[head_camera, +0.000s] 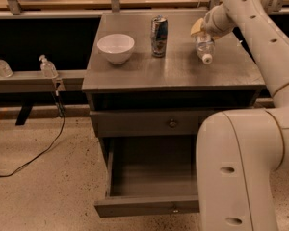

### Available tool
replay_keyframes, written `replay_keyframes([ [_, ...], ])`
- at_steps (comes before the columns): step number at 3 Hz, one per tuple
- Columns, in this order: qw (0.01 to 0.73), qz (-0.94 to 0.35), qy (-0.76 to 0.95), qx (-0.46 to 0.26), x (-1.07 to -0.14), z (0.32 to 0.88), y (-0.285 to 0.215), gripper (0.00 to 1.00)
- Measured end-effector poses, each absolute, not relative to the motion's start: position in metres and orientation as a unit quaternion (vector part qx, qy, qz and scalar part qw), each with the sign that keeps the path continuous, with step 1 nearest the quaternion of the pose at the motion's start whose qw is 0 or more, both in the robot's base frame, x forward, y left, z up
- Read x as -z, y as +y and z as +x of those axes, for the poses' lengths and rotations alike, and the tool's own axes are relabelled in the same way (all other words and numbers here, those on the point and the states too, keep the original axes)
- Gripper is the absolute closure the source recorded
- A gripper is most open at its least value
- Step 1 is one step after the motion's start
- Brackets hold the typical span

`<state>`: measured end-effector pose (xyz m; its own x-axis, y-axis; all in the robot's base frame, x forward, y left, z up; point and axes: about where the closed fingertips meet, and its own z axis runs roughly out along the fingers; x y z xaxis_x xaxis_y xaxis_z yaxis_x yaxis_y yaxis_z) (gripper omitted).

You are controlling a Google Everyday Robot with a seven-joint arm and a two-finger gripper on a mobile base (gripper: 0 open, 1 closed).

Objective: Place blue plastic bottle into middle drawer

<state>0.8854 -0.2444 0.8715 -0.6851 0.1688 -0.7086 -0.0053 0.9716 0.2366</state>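
The blue plastic bottle is a small clear bottle with a white cap. It hangs tilted, cap end down toward me, just above the right rear of the cabinet top. My gripper is at the bottle's upper end and is shut on it. The arm comes in from the upper right. The middle drawer is the lowest one. It is pulled open below the front of the cabinet, and its deep grey tray is empty. My arm's large white link hides its right part.
An upright blue-silver can and a white bowl stand on the cabinet top left of the bottle. The drawer above, with a round knob, is shut. Two small pump bottles sit on a rail at left. A black cable runs over the floor.
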Motion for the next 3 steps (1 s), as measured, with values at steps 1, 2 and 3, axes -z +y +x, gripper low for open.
replay_keyframes([
  [1,0.406,0.023,0.896,-0.178,-0.902,0.873,-0.23,1.0],
  [2,0.419,0.002,0.879,-0.227,-0.937,0.86,-0.218,1.0],
  [3,0.445,-0.04,0.866,-0.223,-0.949,0.865,-0.206,1.0],
])
